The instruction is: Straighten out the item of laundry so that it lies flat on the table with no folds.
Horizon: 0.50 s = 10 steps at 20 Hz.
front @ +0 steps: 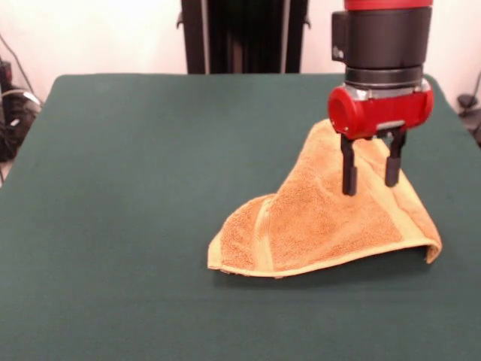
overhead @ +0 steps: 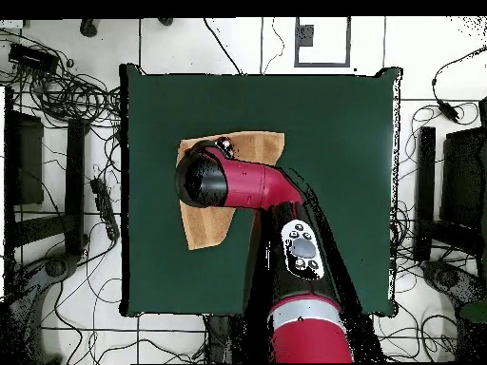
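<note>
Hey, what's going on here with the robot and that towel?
The robot arm's gripper hangs over an orange-tan towel on the green table, fingers open. The towel isn't flat yet: it's folded over itself into a rough triangle, one edge lifted off the cloth. Nothing is gripped right now.

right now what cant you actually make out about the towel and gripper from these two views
- Overhead view: the arm covers the middle of the towel and the whole gripper.
- Front view: the gripper is open, fingers apart, but whether a fingertip touches the cloth cannot be told.
- Front view: the towel is folded over itself; the layers beneath and its far edge behind the gripper are hidden.
- Front view: the table is cut off at the bottom edge.
</note>
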Tool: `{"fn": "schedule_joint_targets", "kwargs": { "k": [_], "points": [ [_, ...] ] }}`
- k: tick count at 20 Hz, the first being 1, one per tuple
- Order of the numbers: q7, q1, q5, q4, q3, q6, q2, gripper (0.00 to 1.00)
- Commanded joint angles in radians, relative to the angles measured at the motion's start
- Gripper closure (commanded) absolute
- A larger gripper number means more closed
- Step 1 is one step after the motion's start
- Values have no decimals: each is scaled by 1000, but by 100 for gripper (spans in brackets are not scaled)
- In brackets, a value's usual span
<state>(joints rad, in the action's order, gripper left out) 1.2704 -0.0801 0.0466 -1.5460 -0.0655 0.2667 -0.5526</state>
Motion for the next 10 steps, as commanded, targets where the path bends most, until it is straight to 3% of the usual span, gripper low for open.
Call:
{"fn": "schedule_joint_targets", "kwargs": {
  "k": [1, 10],
  "points": [
    [240, 48, 56, 108, 80, 407, 45, 0],
    [240, 37, 56, 112, 41, 372, 75, 0]
  ]
}}
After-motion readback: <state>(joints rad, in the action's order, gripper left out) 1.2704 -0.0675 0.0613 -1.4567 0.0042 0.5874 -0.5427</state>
